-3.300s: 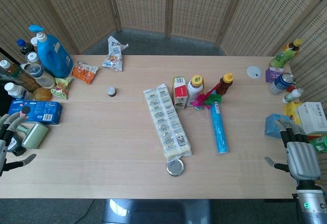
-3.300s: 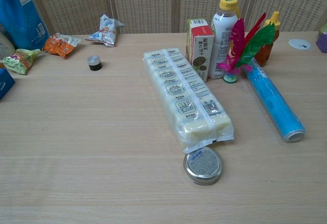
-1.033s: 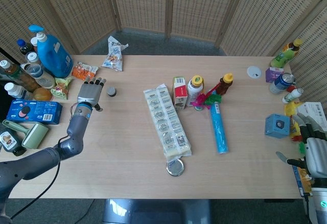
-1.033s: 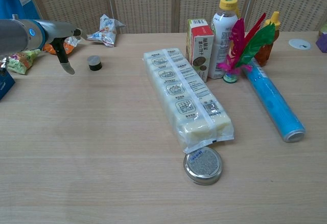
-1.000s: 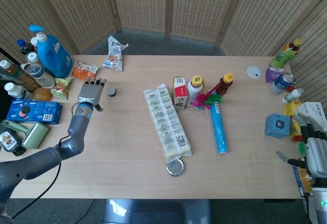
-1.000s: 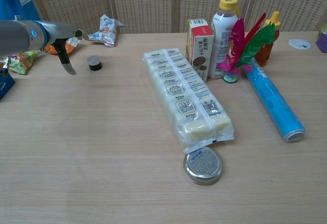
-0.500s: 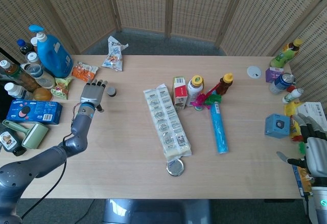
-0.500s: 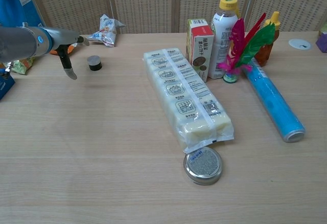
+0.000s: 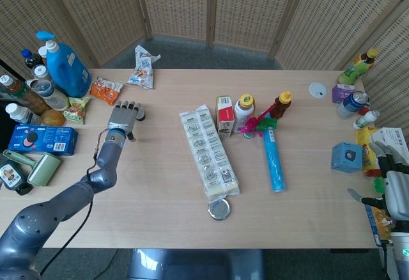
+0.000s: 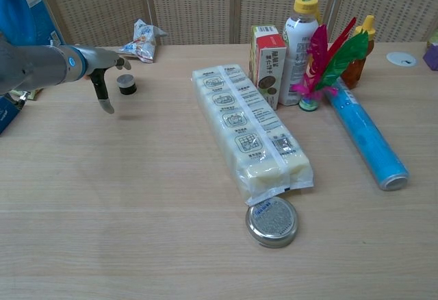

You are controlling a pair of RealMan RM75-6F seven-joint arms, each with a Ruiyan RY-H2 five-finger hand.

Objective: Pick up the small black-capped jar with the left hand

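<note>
The small black-capped jar stands upright on the left part of the table, in front of the snack bags. My left hand hovers just to its left, fingers spread and stretched toward the jar, thumb hanging down; it holds nothing. In the head view the fingertips partly cover the jar's left side; whether they touch it I cannot tell. My right hand stays at the far right table edge, fingers apart and empty.
A long pack of white blocks lies in the middle with a round tin at its near end. An orange snack bag, a blue detergent bottle and a blue cookie box crowd the left side.
My left hand came down from over the table's left edge and, over the last second, slid right until its fingers reached the jar. The jar stayed put; the right hand shifted slightly to the right.
</note>
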